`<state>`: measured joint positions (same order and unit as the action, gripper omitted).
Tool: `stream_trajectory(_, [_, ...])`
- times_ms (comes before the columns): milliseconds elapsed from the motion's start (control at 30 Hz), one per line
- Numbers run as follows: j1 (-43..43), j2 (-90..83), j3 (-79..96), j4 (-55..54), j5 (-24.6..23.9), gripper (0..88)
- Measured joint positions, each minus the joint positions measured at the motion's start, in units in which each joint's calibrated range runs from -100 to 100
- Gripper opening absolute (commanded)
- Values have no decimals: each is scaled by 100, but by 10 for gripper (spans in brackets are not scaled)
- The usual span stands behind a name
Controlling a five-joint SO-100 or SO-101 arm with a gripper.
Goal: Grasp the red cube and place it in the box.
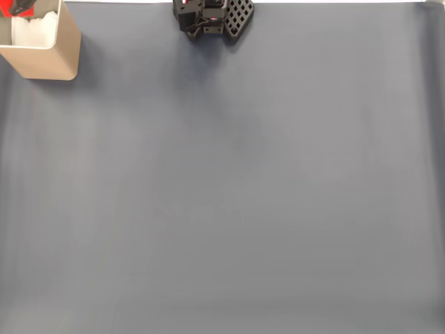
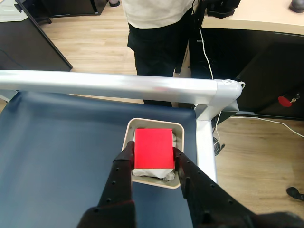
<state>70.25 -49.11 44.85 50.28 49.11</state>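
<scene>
In the wrist view the red cube [image 2: 153, 151] sits between my two black fingers [image 2: 124, 164], and my gripper [image 2: 152, 152] is shut on it. The cube hangs directly over the box [image 2: 129, 129], a tan container with a white inside and white padding, standing at the table's corner. The fixed view has the box [image 1: 49, 62] at the top left, with a sliver of the red cube [image 1: 24, 7] and a bit of black gripper above its opening. How far down the cube reaches inside the box I cannot tell.
The arm's black base [image 1: 208, 17] stands at the top middle of the grey-blue mat [image 1: 229, 195]. A silver frame rail [image 2: 118, 84] borders the table just beyond the box. A person [image 2: 156, 33] stands on the wooden floor behind the rail.
</scene>
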Motion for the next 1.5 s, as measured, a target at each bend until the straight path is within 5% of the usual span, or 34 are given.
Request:
stream_trajectory(200, [0, 0, 90, 0, -5, 300])
stream_trajectory(533, [0, -35, 108, -88, -10, 338])
stream_trajectory(1267, [0, -122, 407, -310, 10, 343])
stream_trajectory(1500, [0, -148, 416, -374, 10, 237])
